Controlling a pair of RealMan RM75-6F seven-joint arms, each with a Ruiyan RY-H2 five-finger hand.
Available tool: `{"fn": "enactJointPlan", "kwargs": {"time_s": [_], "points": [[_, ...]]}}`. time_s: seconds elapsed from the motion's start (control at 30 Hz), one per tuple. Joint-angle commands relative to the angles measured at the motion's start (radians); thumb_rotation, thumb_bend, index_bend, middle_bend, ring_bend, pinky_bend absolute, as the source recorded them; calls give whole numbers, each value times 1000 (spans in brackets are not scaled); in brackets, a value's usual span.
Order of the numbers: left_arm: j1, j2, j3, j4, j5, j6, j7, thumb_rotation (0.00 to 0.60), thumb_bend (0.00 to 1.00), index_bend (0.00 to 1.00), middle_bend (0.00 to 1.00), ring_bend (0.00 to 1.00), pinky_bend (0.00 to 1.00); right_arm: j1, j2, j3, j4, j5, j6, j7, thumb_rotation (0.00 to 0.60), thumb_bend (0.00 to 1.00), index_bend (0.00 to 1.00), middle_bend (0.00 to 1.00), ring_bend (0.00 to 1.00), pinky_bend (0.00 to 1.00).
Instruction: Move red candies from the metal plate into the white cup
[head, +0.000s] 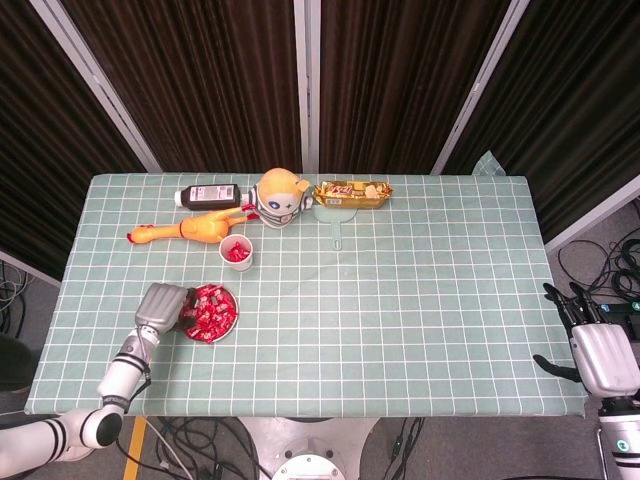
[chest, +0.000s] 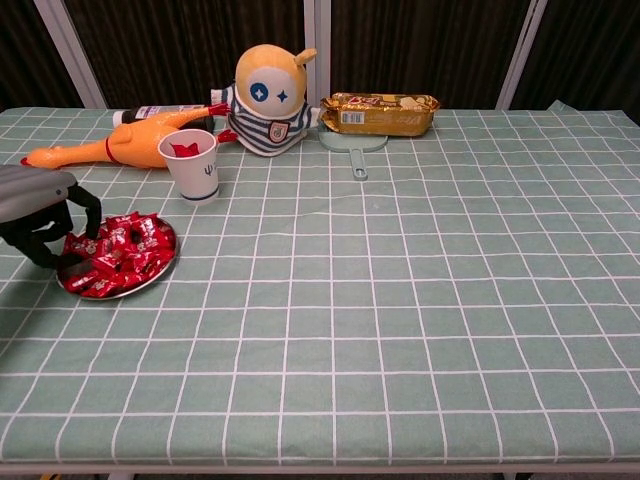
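Observation:
A metal plate (head: 233, 319) (chest: 152, 282) heaped with red candies (head: 211, 310) (chest: 128, 250) sits near the table's front left. The white cup (head: 238, 252) (chest: 194, 164) stands just behind it, upright, with something red inside. My left hand (head: 161, 305) (chest: 36, 206) hangs over the plate's left edge, its dark fingers (chest: 92, 222) curled down onto the candies. Whether a candy is pinched between them is hidden. My right hand (head: 601, 357) hangs off the table's right edge, fingers apart and holding nothing; the chest view does not show it.
Along the back stand a yellow rubber chicken (head: 190, 228) (chest: 120, 148), a dark bottle (head: 210, 195) (chest: 150, 114), a plush toy (head: 278, 198) (chest: 268, 90), a snack pack (head: 352, 193) (chest: 380, 113) and a pale green handled tool (head: 333, 218) (chest: 352, 150).

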Motion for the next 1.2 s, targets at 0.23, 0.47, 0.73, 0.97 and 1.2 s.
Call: {"fn": "enactJointPlan", "kwargs": {"time_s": [0.23,0.47,0.73,0.97,1.2], "points": [[-24,105,-81,-133,47,32,-76,600,336,595,999,961,1000,1,-2,1,5,0,0,4,600,30,28,210,9,212],[-111,153,-175,-186,24,-21,-84,600,336,595,998,962,1000,-2,0,1,6,1,5,7,600,29,28,210,8,212],[-249,92,-240,-77,-120,-151,-41,600,337,594,998,961,1000,-6,0,1,9,6,7,10,600,30,28,210,9,211],[-353,35,-231,23,-276,-244,38,600,336,576,994,960,1000,-4,-1,2,8,9,3,8,600,29,28,210,9,212],[-407,1,-205,89,-376,-262,82,600,337,567,992,959,1000,-5,0,4,9,14,2,8,600,30,28,210,8,213]]}}
